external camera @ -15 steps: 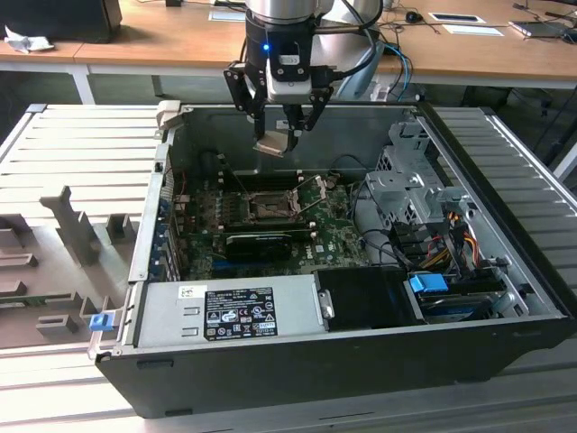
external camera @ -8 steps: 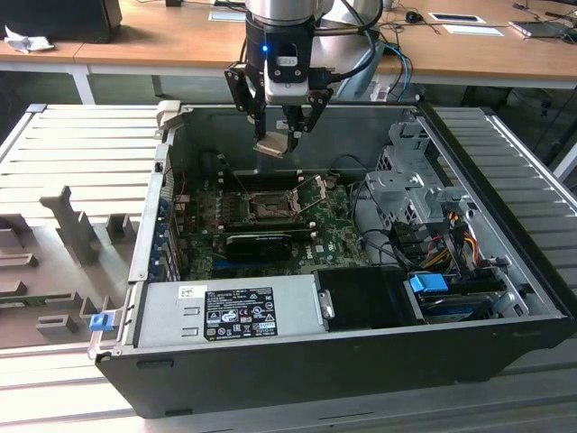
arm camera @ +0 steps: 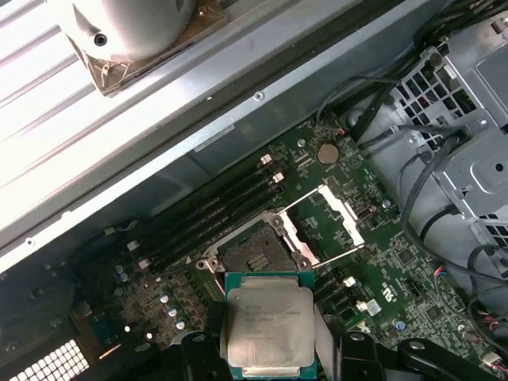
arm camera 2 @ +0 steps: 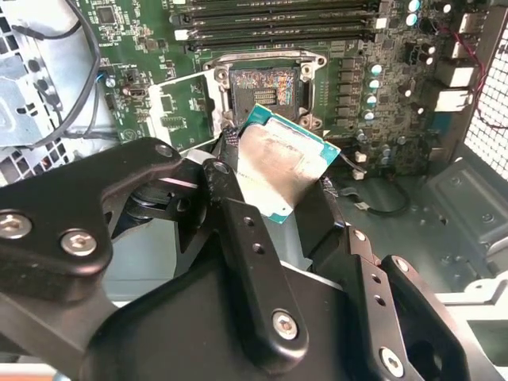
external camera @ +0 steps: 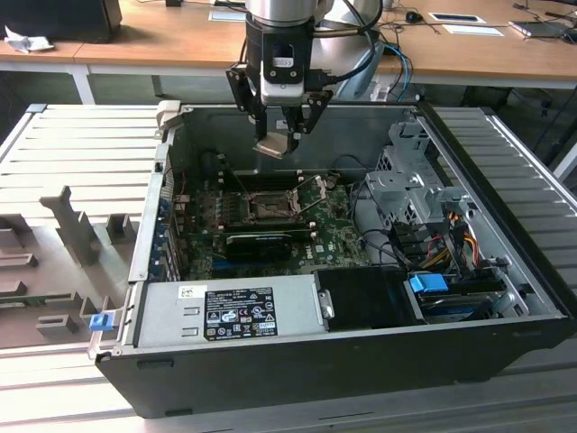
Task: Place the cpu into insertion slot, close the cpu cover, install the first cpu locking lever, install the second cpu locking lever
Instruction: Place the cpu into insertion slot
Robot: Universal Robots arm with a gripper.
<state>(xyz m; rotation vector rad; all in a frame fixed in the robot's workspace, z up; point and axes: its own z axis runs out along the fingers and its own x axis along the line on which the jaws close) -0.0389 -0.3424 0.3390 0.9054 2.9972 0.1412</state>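
My gripper (external camera: pixel 278 140) hangs above the open computer case, shut on the cpu (external camera: pixel 273 145), a small flat square chip held by two opposite edges. In both wrist views the cpu (arm camera 2: pixel 279 163) (arm camera: pixel 268 321) hovers above and just to one side of the insertion slot (arm camera 2: pixel 263 87) (arm camera: pixel 254 255), not touching it. The slot's dark pin field lies bare. The cpu cover (arm camera 2: pixel 178 111) (arm camera: pixel 327 221), a silvery frame plate with a large window, is swung open beside the slot. In the exterior view the insertion slot (external camera: pixel 261 206) lies below the gripper on the green motherboard (external camera: pixel 334 236).
Long black memory slots (arm camera 2: pixel 278 20) run close beside the socket. A black graphics card (external camera: pixel 257 242) sits nearer the case front, with a grey power supply (external camera: pixel 230 311) beyond it. A metal drive cage (external camera: pixel 410 180) and bundled cables (external camera: pixel 442 244) fill the exterior view's right.
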